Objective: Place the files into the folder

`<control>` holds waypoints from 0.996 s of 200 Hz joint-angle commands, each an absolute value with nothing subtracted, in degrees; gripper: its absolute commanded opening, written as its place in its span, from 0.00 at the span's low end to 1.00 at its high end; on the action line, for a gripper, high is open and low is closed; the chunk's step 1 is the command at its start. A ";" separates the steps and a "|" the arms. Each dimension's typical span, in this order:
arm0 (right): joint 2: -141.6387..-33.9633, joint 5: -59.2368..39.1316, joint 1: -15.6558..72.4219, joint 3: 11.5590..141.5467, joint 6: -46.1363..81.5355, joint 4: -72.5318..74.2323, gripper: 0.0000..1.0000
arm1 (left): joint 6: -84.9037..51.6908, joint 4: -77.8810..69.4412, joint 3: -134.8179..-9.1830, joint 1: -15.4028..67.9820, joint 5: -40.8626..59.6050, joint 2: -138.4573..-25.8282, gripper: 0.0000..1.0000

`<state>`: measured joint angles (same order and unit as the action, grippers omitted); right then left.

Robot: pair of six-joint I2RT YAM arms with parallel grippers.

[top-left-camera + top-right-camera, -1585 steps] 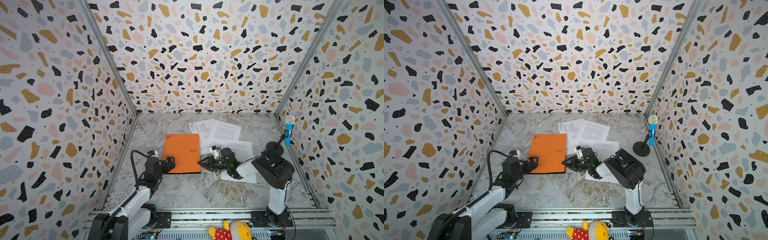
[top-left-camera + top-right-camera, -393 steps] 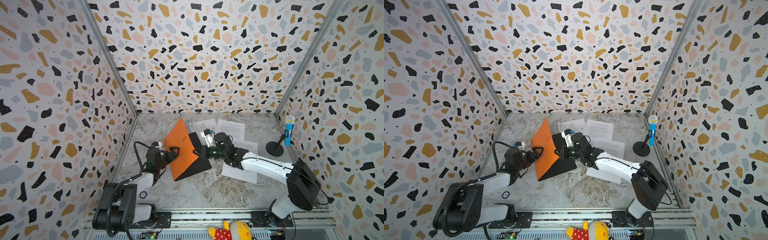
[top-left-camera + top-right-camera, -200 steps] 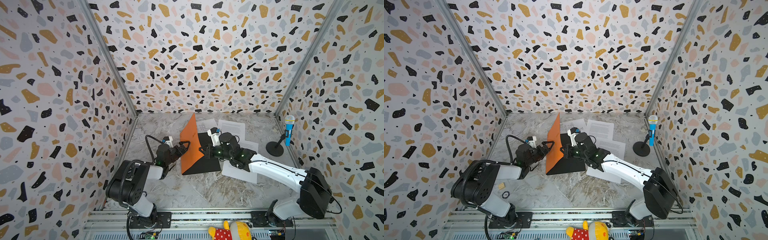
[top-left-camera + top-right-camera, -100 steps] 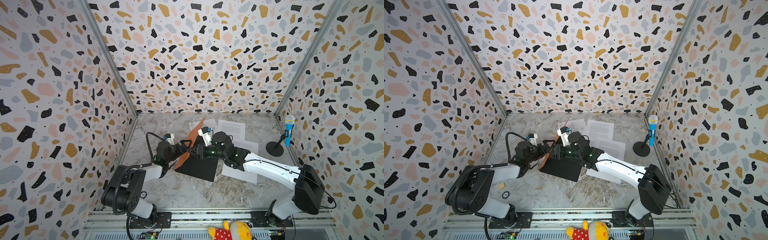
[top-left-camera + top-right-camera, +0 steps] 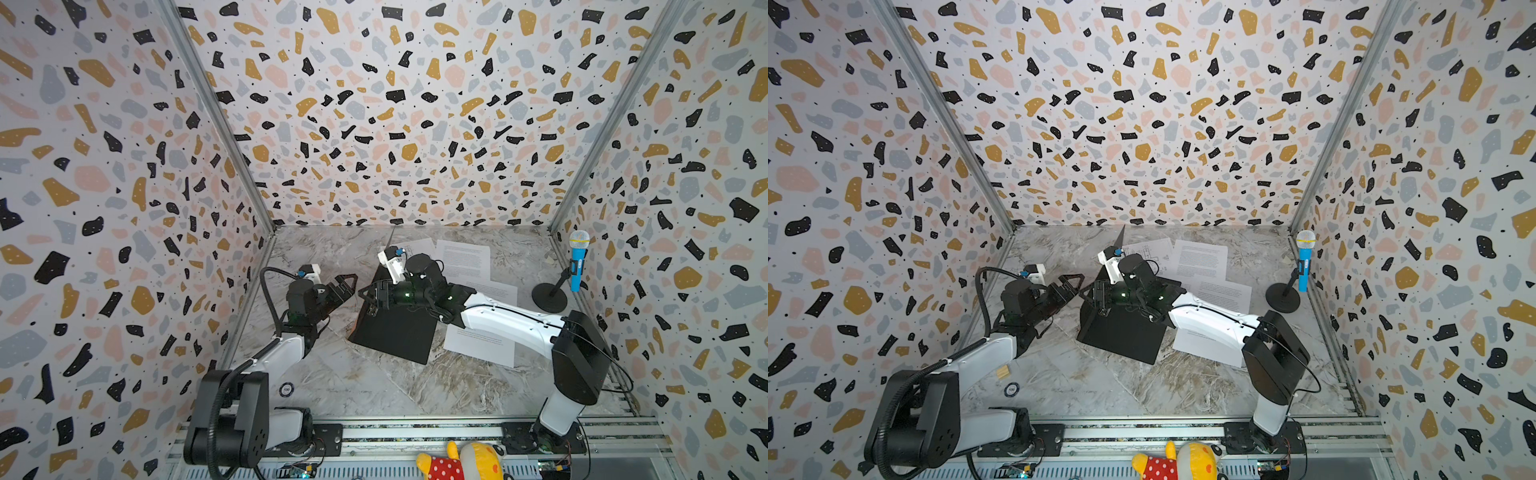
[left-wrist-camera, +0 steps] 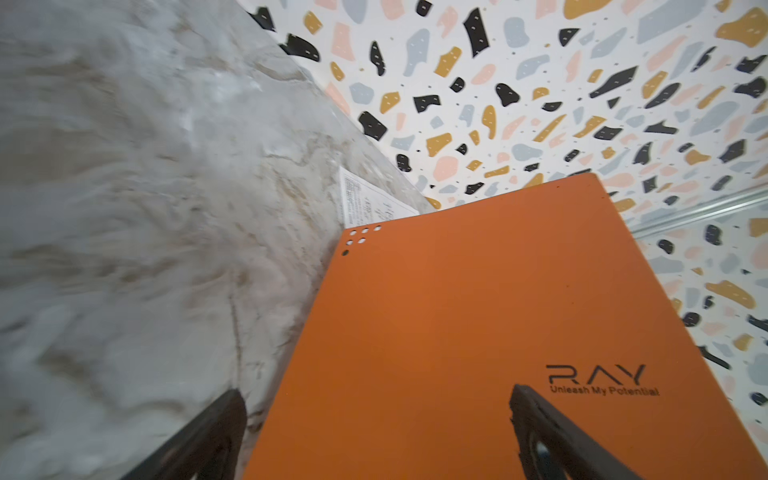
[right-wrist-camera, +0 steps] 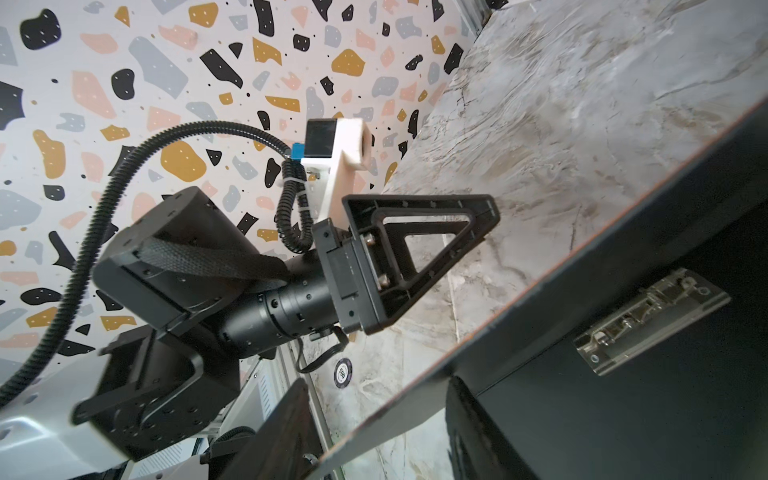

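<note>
Your right gripper (image 5: 370,297) straddles the near-upright cover (image 6: 457,332) of the folder (image 5: 395,332), fingers parted. The left gripper (image 5: 351,284) gapes, empty. Unheld, the cover could flop shut before the far-edge files (image 5: 463,259) go in.

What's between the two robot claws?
The folder, with its orange cover raised, stands between the left gripper and the right gripper. Both wrist views show this.
</note>
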<state>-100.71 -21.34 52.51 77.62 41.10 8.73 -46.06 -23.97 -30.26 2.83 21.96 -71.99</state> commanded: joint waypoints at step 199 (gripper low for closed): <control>-122.99 -29.41 51.88 102.91 37.98 11.35 0.99 | -33.40 11.85 -52.34 -3.16 3.21 -54.72 0.99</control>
